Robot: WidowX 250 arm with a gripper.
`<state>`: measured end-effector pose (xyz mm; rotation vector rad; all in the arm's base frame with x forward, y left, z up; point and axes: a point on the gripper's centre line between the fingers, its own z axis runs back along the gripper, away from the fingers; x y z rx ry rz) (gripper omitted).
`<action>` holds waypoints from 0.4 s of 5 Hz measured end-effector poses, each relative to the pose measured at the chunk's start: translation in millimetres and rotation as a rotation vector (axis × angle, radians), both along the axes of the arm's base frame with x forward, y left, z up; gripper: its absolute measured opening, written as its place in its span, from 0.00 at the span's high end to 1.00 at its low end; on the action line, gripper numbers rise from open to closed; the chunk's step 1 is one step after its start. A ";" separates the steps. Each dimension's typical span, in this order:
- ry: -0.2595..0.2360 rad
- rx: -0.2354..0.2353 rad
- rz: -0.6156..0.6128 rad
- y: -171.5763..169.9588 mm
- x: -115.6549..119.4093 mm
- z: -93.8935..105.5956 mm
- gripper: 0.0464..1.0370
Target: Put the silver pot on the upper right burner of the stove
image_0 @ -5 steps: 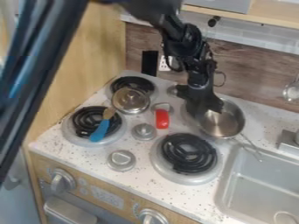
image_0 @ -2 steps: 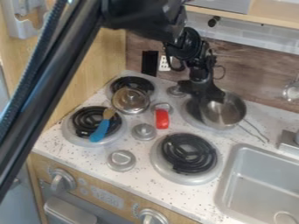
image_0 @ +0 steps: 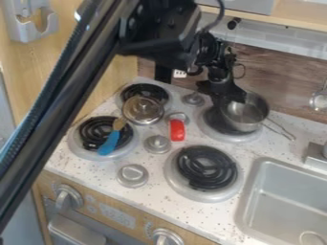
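My gripper (image_0: 230, 99) hangs at the back right of the stove, shut on the left rim of the silver pot (image_0: 248, 114). The pot overlaps the right part of the upper right burner (image_0: 215, 122), whose left coils show beside it. Its wire handle points down and right, toward the sink. I cannot tell whether the pot's base touches the burner.
At front right is a bare burner (image_0: 206, 167). A metal lid (image_0: 142, 110) lies on the back left burner, and a blue spoon (image_0: 109, 142) on the front left one. A red object (image_0: 177, 130) sits mid-stove. The sink (image_0: 286, 201) is at right.
The silver pot has moved up the view together with my gripper, toward the wall, and its handle has swung to the right. More of the upper right burner's coils show. The upper arm has shifted right.
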<state>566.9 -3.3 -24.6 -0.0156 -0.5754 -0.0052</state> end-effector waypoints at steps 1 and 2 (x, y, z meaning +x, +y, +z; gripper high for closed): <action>0.031 0.020 0.010 5.0 0.9 -1.7 0.96; 0.060 0.045 0.009 9.8 -6.6 -15.3 0.80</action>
